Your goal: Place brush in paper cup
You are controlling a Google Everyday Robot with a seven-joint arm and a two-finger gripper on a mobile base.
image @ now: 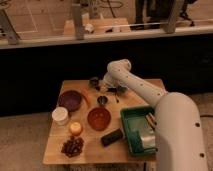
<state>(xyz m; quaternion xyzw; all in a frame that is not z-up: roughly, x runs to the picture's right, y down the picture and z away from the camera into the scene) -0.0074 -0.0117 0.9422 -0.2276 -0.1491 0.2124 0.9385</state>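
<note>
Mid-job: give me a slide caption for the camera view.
Hand low over the wooden table's far side, apart from the white paper cup at the left edge by the purple bowl.

I work at a small wooden table [54, 146] in the lower middle of the frame, standing on a pale speckled floor [22, 142]. My gripper [103, 89] hangs over the table's far side. Behind the table a dark panel [45, 67] runs across the frame, topped by a pale rail [45, 41] with grey upright posts [77, 20]. Beyond, at top centre, a second wooden tabletop [100, 26] sits in warm, dim light.
</note>
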